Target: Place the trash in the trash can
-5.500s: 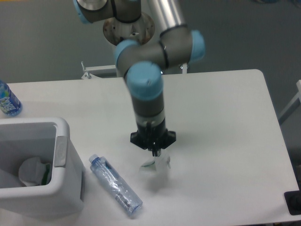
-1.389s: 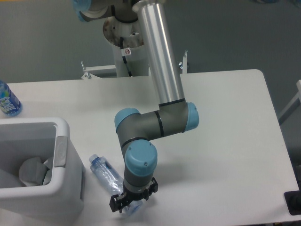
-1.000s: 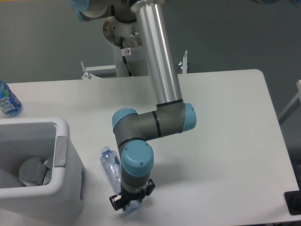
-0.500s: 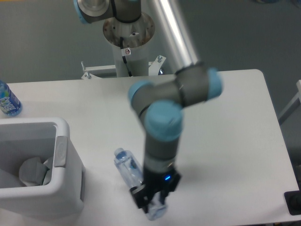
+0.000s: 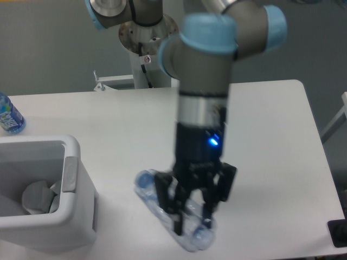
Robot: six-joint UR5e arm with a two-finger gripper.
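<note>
My gripper (image 5: 191,222) is shut on the crushed clear plastic bottle (image 5: 157,203) and holds it raised above the table, right of the trash can. The bottle lies slanted between the fingers, its blue end at the upper left and the other end (image 5: 199,236) at the lower right. The trash can (image 5: 71,162) is a white bin with a grey side panel at the left edge. White crumpled pieces (image 5: 37,197) lie inside it; I cannot tell which is the carton scrap.
An upright bottle with a blue label (image 5: 8,116) stands at the far left table edge. The robot's base (image 5: 146,32) is behind the table. A black object (image 5: 339,234) sits at the bottom right corner.
The gripper came down on the bottle, turned it, closed on it, and has now risen toward the camera and moved a little right with the bottle in it.
</note>
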